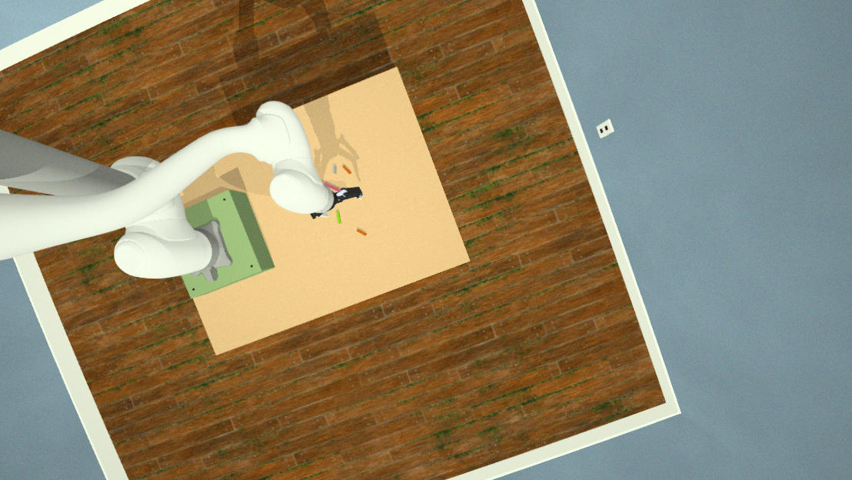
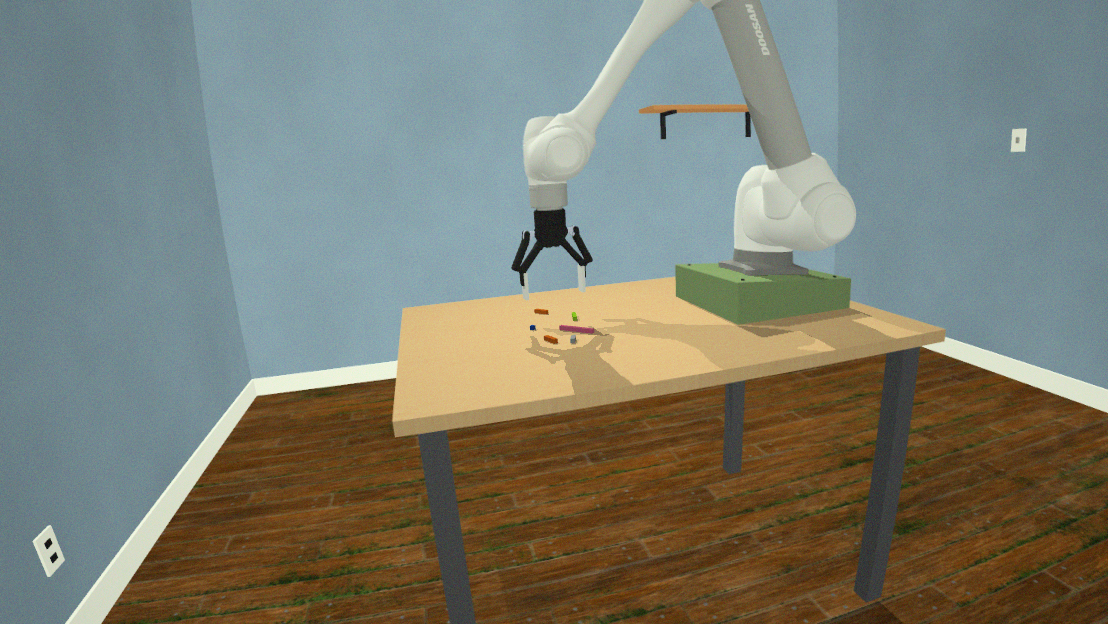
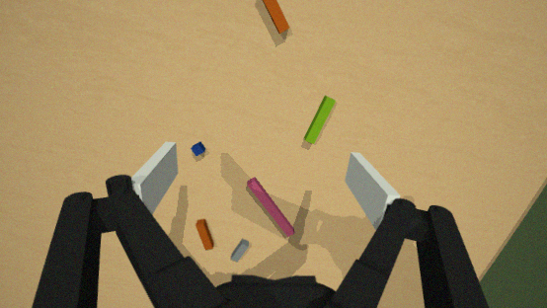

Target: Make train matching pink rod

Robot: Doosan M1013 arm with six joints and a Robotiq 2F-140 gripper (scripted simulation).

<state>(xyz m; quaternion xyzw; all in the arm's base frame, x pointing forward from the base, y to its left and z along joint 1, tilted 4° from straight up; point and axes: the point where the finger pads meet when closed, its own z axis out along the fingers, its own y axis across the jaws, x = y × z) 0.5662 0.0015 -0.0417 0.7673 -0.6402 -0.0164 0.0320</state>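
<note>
Claw point(image 2: 552, 290) hung over the rod cluster, fingers spread fully apart, nothing between them, tips well above the bench point(image 2: 480, 387).

Largest to smallest, as the wrist view showed them:
- pink rod point(image 3: 271, 206): flat, diagonal, roughly centred between the two finger pads.
- lime rod point(image 3: 320, 119): farther out and to the right, apart from pink.
- far orange rod point(image 3: 275, 15): at the top edge of the view, well apart from the rest.
- near orange rod point(image 3: 204, 234): close in, left of pink.
- grey rod point(image 3: 240, 250): just right of the near orange, not touching.
- blue rod point(image 3: 197, 148): near the left pad, apart from everything.

No two rods lay end to end, so the train looked unstarted. Step in hand: picking the first piece. With these colours, the only three that sum to nine were lime + grey + blue. Next move likely called for centring over one of those, turning the wrist across its length, then descending and clamping. Blue was tiny; a slight miss could knock it away.
</note>
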